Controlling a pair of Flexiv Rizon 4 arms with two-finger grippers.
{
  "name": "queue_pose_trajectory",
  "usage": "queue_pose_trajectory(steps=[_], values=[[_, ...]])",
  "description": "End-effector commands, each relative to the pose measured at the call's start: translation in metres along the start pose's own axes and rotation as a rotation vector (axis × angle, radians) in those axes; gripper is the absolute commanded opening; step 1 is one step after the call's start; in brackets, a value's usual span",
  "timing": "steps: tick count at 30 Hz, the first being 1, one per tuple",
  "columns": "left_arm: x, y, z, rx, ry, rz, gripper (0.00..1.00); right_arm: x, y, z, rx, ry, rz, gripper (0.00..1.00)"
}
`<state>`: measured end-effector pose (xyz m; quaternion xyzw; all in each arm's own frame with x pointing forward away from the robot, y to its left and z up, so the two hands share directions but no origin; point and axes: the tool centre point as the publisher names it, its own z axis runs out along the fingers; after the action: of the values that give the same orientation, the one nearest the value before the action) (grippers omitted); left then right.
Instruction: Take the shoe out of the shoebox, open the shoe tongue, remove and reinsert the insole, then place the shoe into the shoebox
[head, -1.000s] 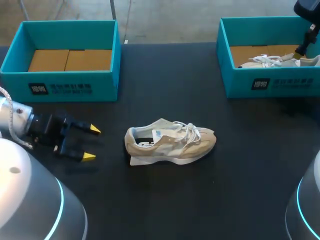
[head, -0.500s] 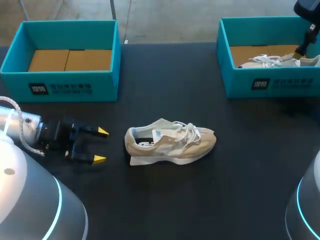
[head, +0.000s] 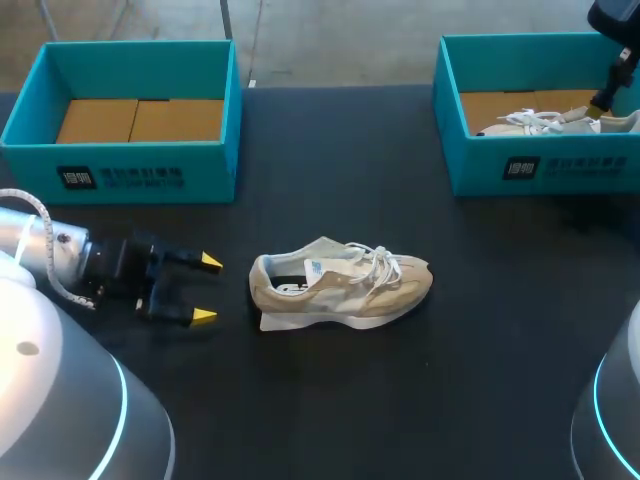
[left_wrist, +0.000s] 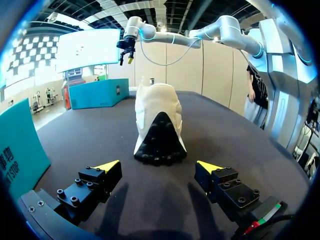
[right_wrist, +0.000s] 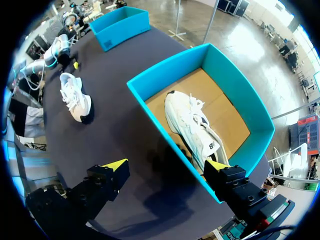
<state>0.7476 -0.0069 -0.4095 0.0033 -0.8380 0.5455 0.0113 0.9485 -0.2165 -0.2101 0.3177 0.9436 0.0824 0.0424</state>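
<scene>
Left claw: wide, empty; has advanced toward the shoe heel, now at its 9 o'clock.
Right claw: wide, empty, unmoved.
Implication: heel grasp likely next.

Shoe on table, right of left pincer

A dark, matte table is spanning nearly the whole head view, from the lower edge up to its far edge near the top, and is lying under soft, even light.
</scene>
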Motion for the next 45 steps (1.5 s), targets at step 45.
queue_pose_trajectory(steps=[45], values=[[0.009,-0.031,0.068,0.041,-0.109,-0.07,1.0,0.0,0.0,0.0,0.0,0.0,0.0,1.0]])
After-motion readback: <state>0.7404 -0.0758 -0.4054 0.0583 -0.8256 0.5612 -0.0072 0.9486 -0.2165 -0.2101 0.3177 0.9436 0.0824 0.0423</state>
